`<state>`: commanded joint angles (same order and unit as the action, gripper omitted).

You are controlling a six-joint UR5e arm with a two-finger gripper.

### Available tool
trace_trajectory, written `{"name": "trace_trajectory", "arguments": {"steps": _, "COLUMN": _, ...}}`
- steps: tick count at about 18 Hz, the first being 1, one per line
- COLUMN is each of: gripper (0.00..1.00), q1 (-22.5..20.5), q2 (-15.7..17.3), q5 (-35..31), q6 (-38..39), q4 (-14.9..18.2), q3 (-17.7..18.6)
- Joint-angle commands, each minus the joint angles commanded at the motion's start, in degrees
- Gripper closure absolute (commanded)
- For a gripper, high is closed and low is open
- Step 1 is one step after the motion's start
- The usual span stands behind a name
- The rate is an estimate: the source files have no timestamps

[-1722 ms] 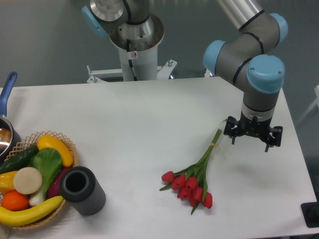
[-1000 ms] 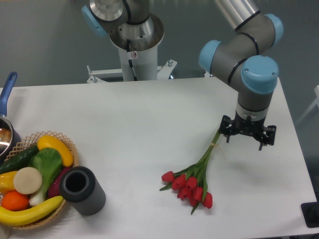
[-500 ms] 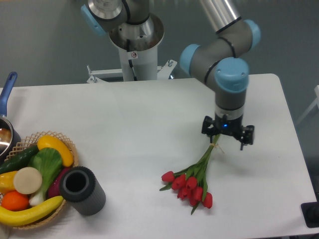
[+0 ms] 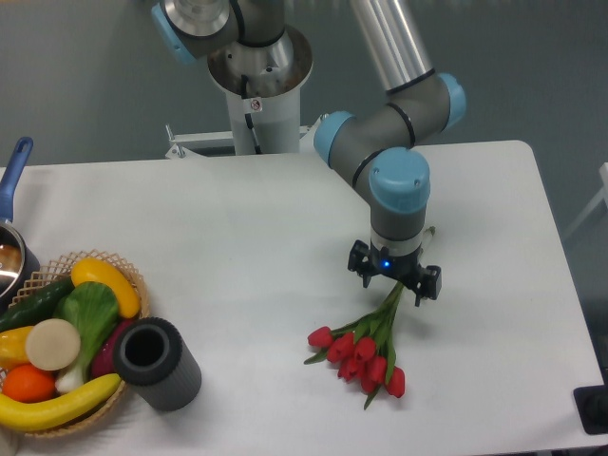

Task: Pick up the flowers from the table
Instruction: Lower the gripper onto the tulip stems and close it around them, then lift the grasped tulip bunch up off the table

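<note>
Far out to the gripper's left, at the table's (image 4: 285, 218) edge, a blue-handled pot (image 4: 11, 242) stands with a wicker basket (image 4: 49, 272) of produce just beside it: yellow squash, cucumber, a green leafy vegetable, a pale round slice, an orange fruit and a banana. A dark grey ribbed cylinder (image 4: 157, 364) stands upright by the basket's right side. All of this is well apart from the gripper, so it should not interfere with the reach.

The flowers (image 4: 366, 347), a tied bunch of red tulips, lie flat on the white tabletop with the buds fanned out below and slightly left of the gripper and the green stems running up and to the right, passing directly beneath it. That layout likely explains the approach: the stems are the narrow, firm part, a better place to pinch than the soft buds.

The gripper (image 4: 394, 278) points straight down over the middle of the stems, its two fingers spread apart, one on either side of the bundle. It holds nothing; whether the fingertips touch the table cannot be told from this view.
</note>
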<state>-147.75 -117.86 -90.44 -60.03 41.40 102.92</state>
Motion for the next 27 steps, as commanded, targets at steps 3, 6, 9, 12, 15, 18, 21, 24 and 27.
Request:
{"name": "trace_trajectory", "arguments": {"steps": 3, "gripper": 0.0, "q1": 0.3, "q2": -1.5, "q5": 0.0, "q6": 0.0, "q4": -0.1, "q3": -0.3}}
{"name": "trace_trajectory", "arguments": {"steps": 6, "gripper": 0.01, "q1": 0.3, "q2": -2.7, "q5": -0.1, "q6": -0.3, "q4": 0.0, "q3": -1.7}}
{"name": "trace_trajectory", "arguments": {"steps": 9, "gripper": 0.6, "q1": 0.3, "q2": -2.7, "q5": -0.2, "q6": -0.4, "q4": 0.1, "q3": -1.8}}
{"name": "trace_trajectory", "arguments": {"steps": 12, "gripper": 1.0, "q1": -0.1, "q2": -2.1, "q5": 0.5, "q6": -0.3, "q4": 0.0, "q3": -1.8}}
{"name": "trace_trajectory", "arguments": {"steps": 15, "gripper": 1.0, "q1": -0.3, "q2": -0.6, "q5": 0.1, "q6": 1.0, "q4": 0.2, "q3": -2.6}}
{"name": "trace_trajectory", "arguments": {"steps": 18, "gripper": 1.0, "q1": -0.8, "q2": 1.0, "q5": -0.3, "q6": 1.1, "q4": 1.8, "q3": -2.9}}
{"name": "trace_trajectory", "arguments": {"steps": 21, "gripper": 1.0, "q1": -2.4, "q2": 2.5, "q5": -0.3, "q6": 0.6, "q4": 4.5, "q3": -4.3}}
{"name": "trace_trajectory", "arguments": {"steps": 24, "gripper": 1.0, "q1": -4.6, "q2": 4.6, "q5": -0.2, "q6": 0.5, "q4": 9.1, "q3": -7.0}}
{"name": "trace_trajectory", "arguments": {"steps": 27, "gripper": 1.0, "q1": -6.4, "q2": 4.7, "q5": -0.2, "q6": 0.5, "q4": 14.3, "q3": -11.8}}
